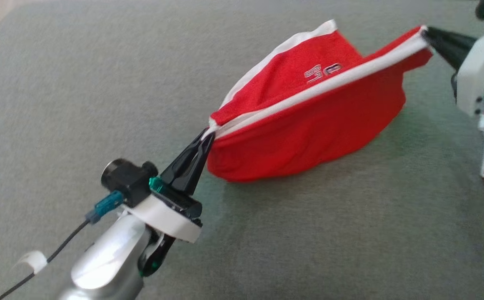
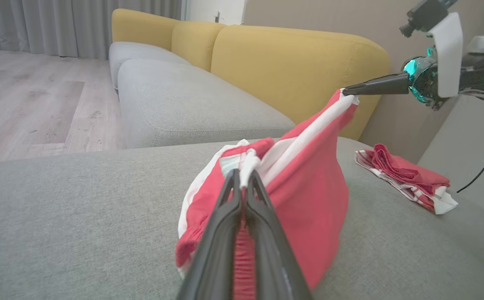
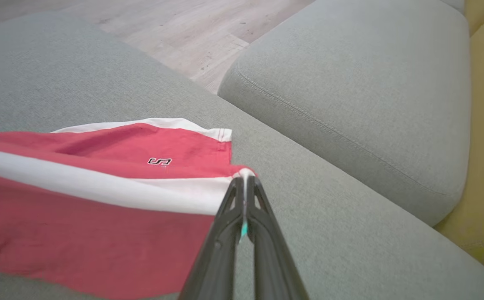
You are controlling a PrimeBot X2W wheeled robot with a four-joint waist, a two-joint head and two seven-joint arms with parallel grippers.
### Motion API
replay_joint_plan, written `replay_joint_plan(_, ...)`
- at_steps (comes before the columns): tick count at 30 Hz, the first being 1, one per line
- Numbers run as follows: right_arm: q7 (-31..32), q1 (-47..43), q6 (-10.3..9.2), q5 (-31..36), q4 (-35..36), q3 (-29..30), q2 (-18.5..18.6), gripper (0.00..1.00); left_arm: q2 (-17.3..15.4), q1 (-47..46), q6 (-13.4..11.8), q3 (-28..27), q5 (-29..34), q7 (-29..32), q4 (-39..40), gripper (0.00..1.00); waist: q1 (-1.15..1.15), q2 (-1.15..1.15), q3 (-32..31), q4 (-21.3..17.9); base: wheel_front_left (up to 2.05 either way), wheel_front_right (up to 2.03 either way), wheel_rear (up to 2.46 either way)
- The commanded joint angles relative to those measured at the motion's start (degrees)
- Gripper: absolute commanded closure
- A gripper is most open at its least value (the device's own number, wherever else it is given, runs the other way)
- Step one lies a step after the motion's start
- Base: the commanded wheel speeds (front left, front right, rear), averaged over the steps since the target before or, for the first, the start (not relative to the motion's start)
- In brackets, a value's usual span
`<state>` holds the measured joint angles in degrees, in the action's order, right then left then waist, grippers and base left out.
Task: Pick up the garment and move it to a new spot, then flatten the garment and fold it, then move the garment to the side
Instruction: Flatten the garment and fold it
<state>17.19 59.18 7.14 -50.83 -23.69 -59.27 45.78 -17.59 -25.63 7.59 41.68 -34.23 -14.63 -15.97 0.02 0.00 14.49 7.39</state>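
You have the red garment (image 1: 308,125) strung between both arms over the middle of the grey cushion (image 1: 100,83), and its lower bulge appears to rest on the fabric. Your left fingers (image 1: 202,143) are pinched tight on one end of the white band (image 1: 321,85). Your right fingers (image 1: 431,35), equally closed, grip the other end toward the cushion's far right edge. Holding the two ends apart pulls that band taut, which I judge is meant to spread the cloth for laying flat before folding. The far layer sags loose behind the band. A second red garment (image 2: 404,177) lies folded near the cushion's right edge, well apart.
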Motion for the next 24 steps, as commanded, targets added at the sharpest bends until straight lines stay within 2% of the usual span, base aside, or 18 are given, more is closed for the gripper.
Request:
replay_joint_plan(1,0.5,2.2,0.35,0.4,-0.7,-0.4,0.7,1.0,-0.7,-2.8,-0.1,-1.8,-0.2,-0.4,0.7,1.0,-0.02,0.0,2.5,2.6,0.0,0.0,0.0)
replay_joint_plan(9,1.3,10.3,0.35,0.0,-5.7,-6.2,-0.8,1.0,2.2,-5.9,-0.1,-0.9,-0.7,-0.4,-0.8,1.0,-0.02,0.0,6.3,6.8,0.0,0.0,0.0)
replay_joint_plan(24,2.1,18.8,0.35,-0.7,-12.7,-12.9,-1.4,1.0,6.4,-12.0,-0.1,0.5,-1.1,-0.4,-4.7,1.0,-0.02,0.0,11.7,11.1,0.0,0.0,0.0)
